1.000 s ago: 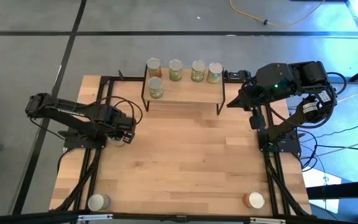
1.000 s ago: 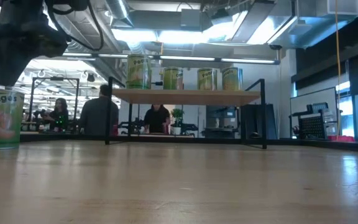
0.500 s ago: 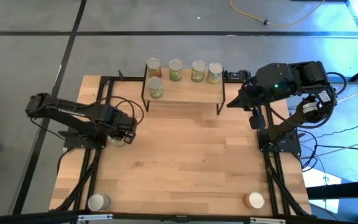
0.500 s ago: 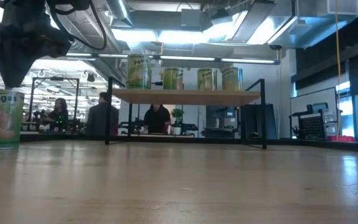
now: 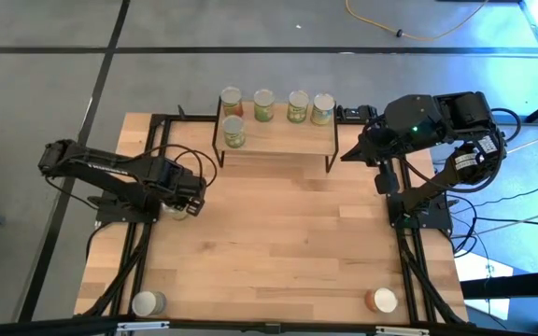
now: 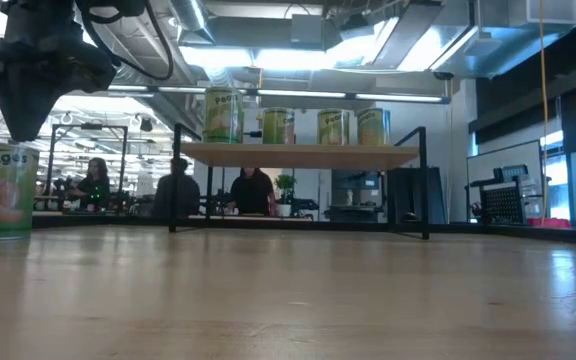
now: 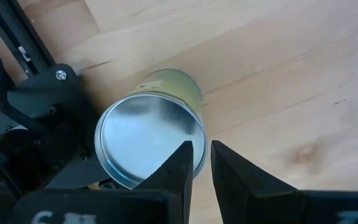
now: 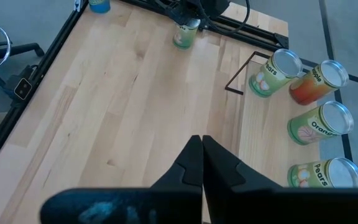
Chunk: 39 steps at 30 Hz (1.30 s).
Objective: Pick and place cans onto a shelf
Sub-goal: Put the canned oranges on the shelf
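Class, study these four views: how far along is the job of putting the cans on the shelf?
Done: five cans stand on the shelf, four in its back row and one in front. In hand: the left gripper hovers over a green can at the table's left edge, fingers nearly together, not gripping. Left: that can, the blue can and the orange-red can near the front corners. The right gripper waits shut beside the shelf.

wide bare tabletop (image 5: 288, 233) before the shelf (image 5: 278, 138); five cans (image 5: 263, 105) crowd its top.
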Motion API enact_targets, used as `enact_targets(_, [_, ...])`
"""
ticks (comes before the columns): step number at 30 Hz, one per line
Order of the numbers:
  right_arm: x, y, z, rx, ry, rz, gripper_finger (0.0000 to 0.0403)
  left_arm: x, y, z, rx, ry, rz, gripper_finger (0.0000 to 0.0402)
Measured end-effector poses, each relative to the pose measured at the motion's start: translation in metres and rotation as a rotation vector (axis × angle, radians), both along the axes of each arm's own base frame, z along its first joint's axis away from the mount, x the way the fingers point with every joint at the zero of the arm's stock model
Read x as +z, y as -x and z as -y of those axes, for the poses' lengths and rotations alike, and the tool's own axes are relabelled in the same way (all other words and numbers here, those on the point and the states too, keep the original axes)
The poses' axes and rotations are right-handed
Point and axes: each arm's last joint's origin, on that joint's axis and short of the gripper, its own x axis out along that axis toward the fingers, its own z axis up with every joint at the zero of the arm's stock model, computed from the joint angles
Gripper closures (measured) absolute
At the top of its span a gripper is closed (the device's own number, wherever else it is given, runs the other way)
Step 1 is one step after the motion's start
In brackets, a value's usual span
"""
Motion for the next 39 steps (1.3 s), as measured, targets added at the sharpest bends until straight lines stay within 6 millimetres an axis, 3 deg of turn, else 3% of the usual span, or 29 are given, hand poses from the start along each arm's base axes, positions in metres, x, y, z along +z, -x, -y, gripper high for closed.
enact_targets(26, [0.0, 0.0, 0.0, 0.0, 0.0, 0.0, 0.0402, -0.001, -0.002, -0.001, 0.088, -0.021, 0.011, 0.0353])
enact_targets(39, [0.0, 0.0, 0.0, 0.0, 0.001, 0.0, 0.0402, -0.02, -0.019, 0.002, 0.001, -0.01, -0.13, 0.0353])
